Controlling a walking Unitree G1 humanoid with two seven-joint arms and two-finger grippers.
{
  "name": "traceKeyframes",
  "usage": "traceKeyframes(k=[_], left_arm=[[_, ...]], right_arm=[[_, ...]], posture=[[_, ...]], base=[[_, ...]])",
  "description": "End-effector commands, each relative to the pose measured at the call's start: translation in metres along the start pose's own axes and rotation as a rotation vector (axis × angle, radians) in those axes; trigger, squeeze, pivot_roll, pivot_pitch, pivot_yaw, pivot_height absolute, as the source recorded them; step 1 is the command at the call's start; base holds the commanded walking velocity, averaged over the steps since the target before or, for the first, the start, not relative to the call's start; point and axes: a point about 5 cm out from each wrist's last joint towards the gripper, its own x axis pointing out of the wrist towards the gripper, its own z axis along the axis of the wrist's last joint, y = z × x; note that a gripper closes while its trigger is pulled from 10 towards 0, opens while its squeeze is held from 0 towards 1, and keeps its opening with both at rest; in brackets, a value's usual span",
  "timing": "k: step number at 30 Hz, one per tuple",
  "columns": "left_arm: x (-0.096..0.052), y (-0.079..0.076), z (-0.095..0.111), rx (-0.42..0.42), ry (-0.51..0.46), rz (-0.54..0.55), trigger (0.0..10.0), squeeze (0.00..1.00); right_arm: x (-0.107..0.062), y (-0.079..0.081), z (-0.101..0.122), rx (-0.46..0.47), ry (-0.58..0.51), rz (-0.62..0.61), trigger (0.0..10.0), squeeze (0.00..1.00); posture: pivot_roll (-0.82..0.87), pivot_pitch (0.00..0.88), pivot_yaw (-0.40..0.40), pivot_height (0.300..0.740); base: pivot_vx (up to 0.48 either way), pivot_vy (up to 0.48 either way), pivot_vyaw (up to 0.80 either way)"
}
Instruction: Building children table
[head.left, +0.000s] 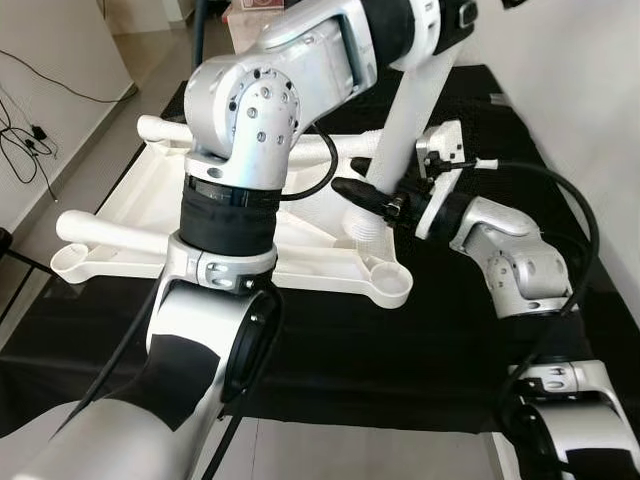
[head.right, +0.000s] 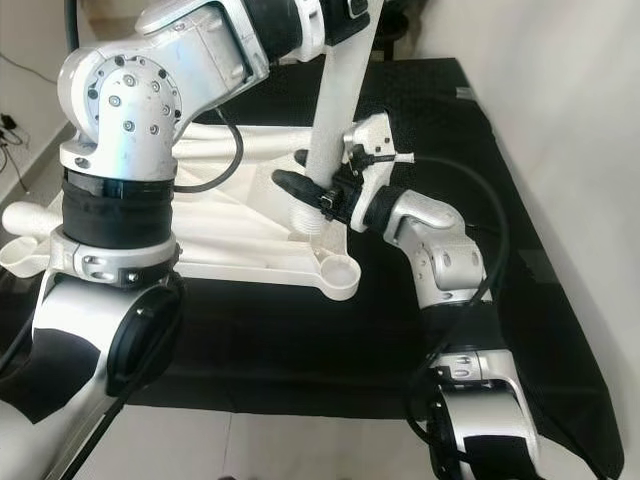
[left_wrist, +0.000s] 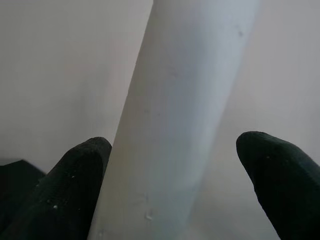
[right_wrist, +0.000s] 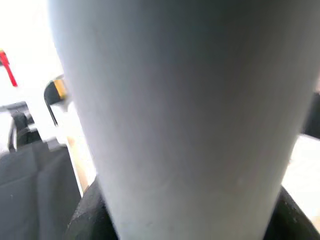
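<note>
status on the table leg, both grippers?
Right gripper clamped on white leg near its threaded end, over the tabletop's corner socket. Left gripper open around leg higher up. Nothing blocking.

White table top (head.left: 310, 250) lies upside down on black cloth, one white leg (head.left: 405, 120) held above its corner socket

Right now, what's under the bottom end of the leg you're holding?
The leg has its threaded end at a corner socket of the upturned white tabletop, which lies on black cloth. The end shows below the right tool, not sitting in the socket.
</note>
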Motion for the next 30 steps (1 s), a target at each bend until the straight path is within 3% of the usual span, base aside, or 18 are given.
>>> traceKeyframes(k=[1, 3, 5, 9, 10, 14, 15, 17, 18, 19, 21, 22, 24, 25, 26, 27, 28, 30], left_arm=[[-0.007, 0.014, 0.009, 0.026, -0.023, 0.081, 10.0, 1.0], [-0.016, 0.032, 0.005, 0.011, -0.004, 0.191, 10.0, 1.0], [-0.016, 0.032, 0.005, 0.011, -0.004, 0.191, 10.0, 1.0], [-0.025, 0.044, -0.004, -0.03, 0.032, 0.254, 10.0, 1.0], [-0.024, 0.044, -0.007, -0.039, 0.046, 0.246, 10.0, 0.0], [-0.024, 0.043, -0.01, -0.048, 0.057, 0.234, 10.0, 0.0], [-0.056, 0.042, -0.016, -0.062, 0.036, 0.222, 10.0, 0.0], [-0.056, 0.042, -0.016, -0.062, 0.036, 0.222, 10.0, 0.0], [-0.127, 0.041, -0.033, -0.073, 0.013, 0.215, 10.0, 0.0], [-0.174, 0.021, -0.056, -0.089, 0.054, 0.2, 10.0, 0.0], [-0.174, 0.021, -0.056, -0.089, 0.054, 0.2, 10.0, 0.0], [-0.201, 0.001, -0.072, -0.103, 0.11, 0.188, 10.0, 0.0], [-0.201, 0.001, -0.072, -0.103, 0.11, 0.188, 10.0, 0.0], [-0.215, -0.008, -0.088, -0.128, 0.176, 0.197, 10.0, 0.0], [-0.226, -0.011, -0.106, -0.16, 0.243, 0.231, 10.0, 0.0], [-0.226, -0.011, -0.106, -0.16, 0.243, 0.231, 10.0, 0.0], [-0.237, -0.014, -0.122, -0.175, 0.318, 0.262, 10.0, 0.0], [-0.237, -0.014, -0.122, -0.175, 0.318, 0.262, 10.0, 0.0]], right_arm=[[-0.01, -0.004, -0.005, 0.015, 0.018, -0.046, 0.0, 0.0], [-0.024, -0.01, -0.007, 0.01, 0.033, -0.112, 0.0, 0.0], [-0.024, -0.01, -0.007, 0.01, 0.033, -0.112, 0.0, 0.0], [-0.034, -0.024, -0.003, -0.004, 0.014, -0.241, 0.0, 0.0], [-0.036, -0.03, 0.0, 0.003, -0.006, -0.303, 0.0, 0.0], [-0.037, -0.037, 0.003, 0.014, -0.025, -0.365, 0.0, 0.0], [-0.038, -0.039, 0.005, 0.019, -0.043, -0.386, 0.0, 0.0], [-0.038, -0.039, 0.005, 0.019, -0.043, -0.386, 0.0, 0.0], [-0.038, -0.039, 0.011, 0.039, -0.091, -0.396, 0.0, 0.0], [-0.038, -0.04, 0.017, 0.057, -0.138, -0.408, 0.0, 0.0], [-0.038, -0.04, 0.017, 0.057, -0.138, -0.408, 0.0, 0.0], [-0.038, -0.039, 0.02, 0.076, -0.167, -0.408, 0.0, 0.0], [-0.038, -0.039, 0.02, 0.076, -0.167, -0.408, 0.0, 0.0], [-0.039, -0.037, 0.022, 0.081, -0.183, -0.379, 0.0, 0.0], [-0.04, -0.027, 0.023, 0.064, -0.179, -0.269, 0.0, 0.0], [-0.04, -0.027, 0.023, 0.064, -0.179, -0.269, 0.0, 0.0], [-0.043, -0.014, 0.022, 0.031, -0.169, -0.126, 7.0, 0.0], [-0.043, -0.014, 0.022, 0.031, -0.169, -0.126, 7.0, 0.0]], posture=[[-0.05, 0.176, 0.022, 0.74], [-0.05, 0.187, 0.009, 0.74], [-0.05, 0.187, 0.009, 0.74], [-0.05, 0.19, 0.005, 0.74], [-0.05, 0.192, 0.001, 0.74], [-0.05, 0.192, 0.001, 0.74], [-0.04, 0.191, -0.001, 0.74], [-0.04, 0.191, -0.001, 0.74], [-0.04, 0.189, -0.001, 0.74], [-0.04, 0.19, 0.0, 0.74], [-0.04, 0.19, 0.0, 0.74], [-0.04, 0.186, 0.002, 0.74], [-0.04, 0.186, 0.002, 0.74], [-0.04, 0.19, 0.006, 0.74], [-0.04, 0.194, 0.009, 0.74], [-0.04, 0.194, 0.009, 0.74], [-0.04, 0.203, 0.01, 0.74], [-0.04, 0.203, 0.01, 0.74]], base=[[0.0, 0.0, 0.0], [0.0, 0.0, 0.0], [0.0, 0.0, 0.0], [0.0, 0.0, 0.0], [0.0, 0.0, 0.0], [0.0, 0.0, 0.0], [0.0, 0.0, 0.0], [0.0, 0.0, 0.0], [0.0, 0.0, 0.0], [0.0, 0.0, 0.0], [0.0, 0.0, 0.0], [0.0, 0.0, 0.0], [0.0, 0.0, 0.0], [0.0, 0.0, 0.0], [0.0, 0.0, 0.0], [0.0, 0.0, 0.0], [0.0, 0.0, 0.0], [0.0, 0.0, 0.0]])
